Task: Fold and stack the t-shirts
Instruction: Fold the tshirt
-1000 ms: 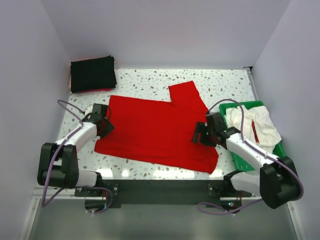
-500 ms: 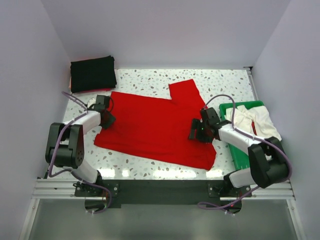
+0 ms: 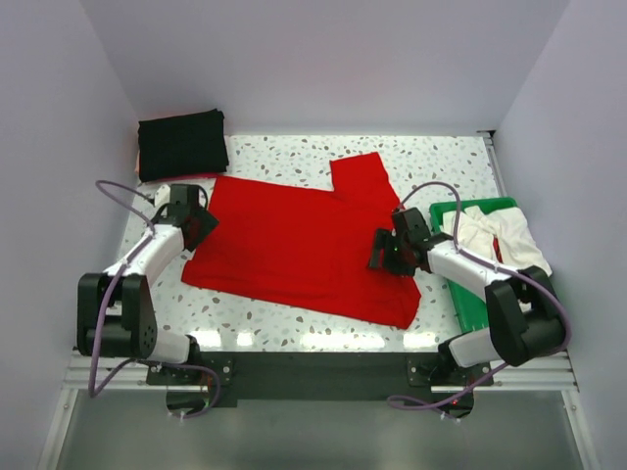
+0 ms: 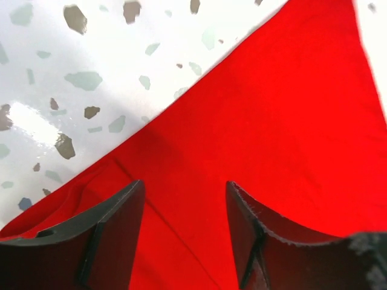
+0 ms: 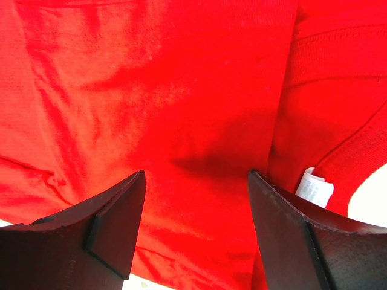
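Observation:
The red t-shirt (image 3: 294, 245) lies spread flat on the speckled table, one sleeve (image 3: 361, 181) pointing to the far side. My left gripper (image 3: 199, 225) hovers open over its left edge; in the left wrist view the fingers (image 4: 115, 229) straddle red cloth (image 4: 272, 121) with nothing pinched. My right gripper (image 3: 384, 253) stands open over the shirt's right part, near the collar; the right wrist view shows red cloth (image 5: 151, 90) and the white neck label (image 5: 314, 187) beside the right finger. The black t-shirt (image 3: 182, 144) sits folded at the far left. The whitish t-shirt (image 3: 505, 245) lies crumpled in the tray.
A green tray (image 3: 485, 204) stands at the right edge of the table. Pale walls close in the left, far and right sides. Bare speckled table (image 3: 294, 157) shows beyond the red shirt and along its near edge (image 3: 255, 323).
My left gripper moved toward the far side along the shirt's left edge. My right gripper shifted a little left and farther. The red shirt's near edge slid slightly away from the arms' bases.

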You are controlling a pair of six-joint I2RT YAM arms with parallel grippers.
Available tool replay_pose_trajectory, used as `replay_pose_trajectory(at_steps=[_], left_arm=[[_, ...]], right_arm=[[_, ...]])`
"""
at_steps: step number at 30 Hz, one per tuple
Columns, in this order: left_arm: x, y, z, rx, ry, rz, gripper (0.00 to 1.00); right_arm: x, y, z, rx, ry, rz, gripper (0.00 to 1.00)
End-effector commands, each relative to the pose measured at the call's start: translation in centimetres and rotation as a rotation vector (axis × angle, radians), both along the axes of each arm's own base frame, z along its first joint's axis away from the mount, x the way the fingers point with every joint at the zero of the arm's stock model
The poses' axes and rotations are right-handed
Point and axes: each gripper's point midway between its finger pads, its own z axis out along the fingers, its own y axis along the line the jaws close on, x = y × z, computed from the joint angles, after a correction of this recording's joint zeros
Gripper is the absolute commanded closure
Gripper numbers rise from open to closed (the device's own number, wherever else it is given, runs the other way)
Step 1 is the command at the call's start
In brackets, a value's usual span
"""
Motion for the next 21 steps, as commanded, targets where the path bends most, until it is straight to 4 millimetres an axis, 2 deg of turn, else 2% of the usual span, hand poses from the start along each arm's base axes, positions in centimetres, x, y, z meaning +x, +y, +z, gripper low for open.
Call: replay_pose_trajectory(at_steps=[1,6,9,14,21], left_arm=[[-0.8,1.0,1.6,0.038,-0.028,0.006,0.40],[-2.5,1.8,-0.3,0.053,0.048,0.073,0.54],[-2.7,2.0,-1.2,0.055,0.071,0.107,0.59],[-2.9,2.7,-2.9,0.081,0.135,0.157,0.60],[-3.1,2.7,-4.7,0.078,0.185,0.169,0.59]], right_arm=[[0.4,0.1,1.1,0.004,-0.053,0.016,0.28],[0.4,0.4,0.8,0.021,-0.048,0.023,0.28],[0.4,0.3,0.7,0.019,-0.047,0.022,0.28],[0.1,0.4,0.5,0.021,-0.043,0.025,0.28],[0.1,0.5,0.2,0.025,-0.038,0.031,0.28]])
